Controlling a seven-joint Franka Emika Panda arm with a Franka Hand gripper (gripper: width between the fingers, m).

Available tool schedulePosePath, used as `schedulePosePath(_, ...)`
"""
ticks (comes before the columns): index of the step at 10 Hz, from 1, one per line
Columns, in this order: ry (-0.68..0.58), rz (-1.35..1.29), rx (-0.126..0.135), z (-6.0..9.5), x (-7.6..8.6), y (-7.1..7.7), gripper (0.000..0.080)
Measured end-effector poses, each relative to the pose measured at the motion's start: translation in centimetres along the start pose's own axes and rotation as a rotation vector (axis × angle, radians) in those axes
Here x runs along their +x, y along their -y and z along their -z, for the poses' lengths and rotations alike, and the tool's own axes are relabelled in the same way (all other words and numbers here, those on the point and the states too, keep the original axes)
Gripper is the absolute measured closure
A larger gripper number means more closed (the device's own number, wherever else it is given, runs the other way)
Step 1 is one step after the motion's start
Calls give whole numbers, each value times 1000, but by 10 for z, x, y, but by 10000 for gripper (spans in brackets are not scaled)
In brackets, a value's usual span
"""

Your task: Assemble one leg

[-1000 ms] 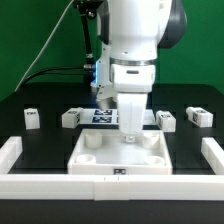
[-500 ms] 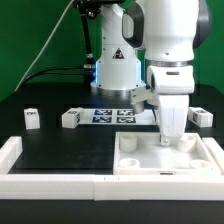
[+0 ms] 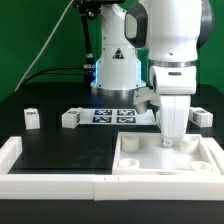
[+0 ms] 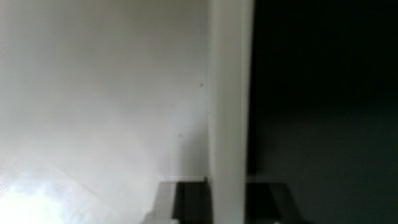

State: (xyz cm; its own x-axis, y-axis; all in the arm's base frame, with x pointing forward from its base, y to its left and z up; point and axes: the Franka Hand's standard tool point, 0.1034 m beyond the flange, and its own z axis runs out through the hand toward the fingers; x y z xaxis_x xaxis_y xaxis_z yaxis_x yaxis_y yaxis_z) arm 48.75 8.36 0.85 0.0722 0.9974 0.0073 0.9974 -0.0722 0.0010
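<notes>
Leg (image 3: 201, 116) nearest the gripper (image 3: 172, 135) is seen lying just beyond the panel's (image 3: 140, 160) far edge, to the exterior view's right of the jaws; whether these are clamped cannot be told.

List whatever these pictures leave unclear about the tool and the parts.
- Exterior view: the tool ends against the white panel and its fingertips blend into it, so open or shut cannot be told.
- Wrist view: a blurred white surface fills the left and middle of the picture close up; which part it is stays unclear.
- Exterior view: the tag on the leg farthest to the exterior view's left is too small to read.
- Exterior view: the arm hides the table behind it.
</notes>
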Motion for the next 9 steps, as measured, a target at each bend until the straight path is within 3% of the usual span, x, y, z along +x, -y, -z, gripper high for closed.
schedulePosePath(2,0,0,0,0,0,0,414)
schedulePosePath(3,0,-1,0,0,0,0,414)
schedulePosePath(4,0,-1,0,0,0,0,238)
schedulePosePath(5,0,-1,0,0,0,0,238)
schedulePosePath(6,0,-1,0,0,-1,0,169)
schedulePosePath(9,0,-2,0,0,-1,0,151)
